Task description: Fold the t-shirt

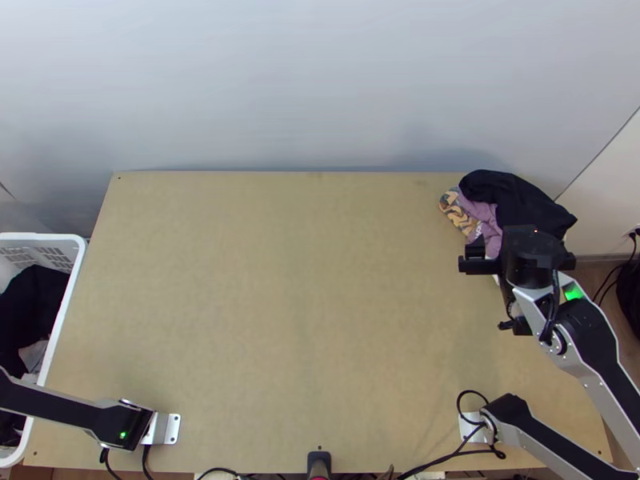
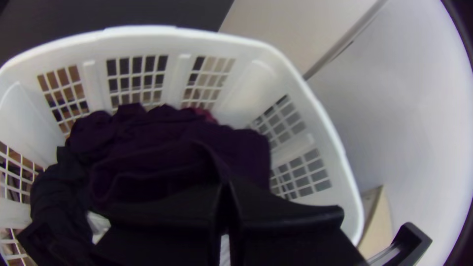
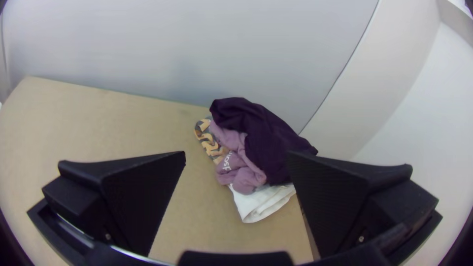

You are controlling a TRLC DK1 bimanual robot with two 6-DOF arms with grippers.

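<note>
Over the white basket (image 1: pixel 40 238) beside the tabletop (image 1: pixel 288 320), your left end effector (image 2: pixel 225 186) had its fingertips together, pointing down at bunched dark purple clothing (image 2: pixel 157 143); you could not tell whether they had pinched any of it. Blackish clothing (image 2: pixel 54 187) lay against that heap in the basket, with a bit of white fabric (image 2: pixel 98 224) near them. At the far right of the tabletop, you had the right end effector (image 1: pixel 526 254) spread wide near a small pile, with nothing between its fingers. That pile had a dark purple garment (image 3: pixel 268 140) bunched on top, partly covering a crumpled mauve garment (image 3: pixel 239 172) with white lettering. A yellow and grey patterned piece (image 3: pixel 207 143) stuck out at one side, and a folded white piece (image 3: pixel 258 204) showed from underneath. Which of these pieces was your t-shirt, and so whether it lay in the basket or on the pile, you could not tell.
</note>
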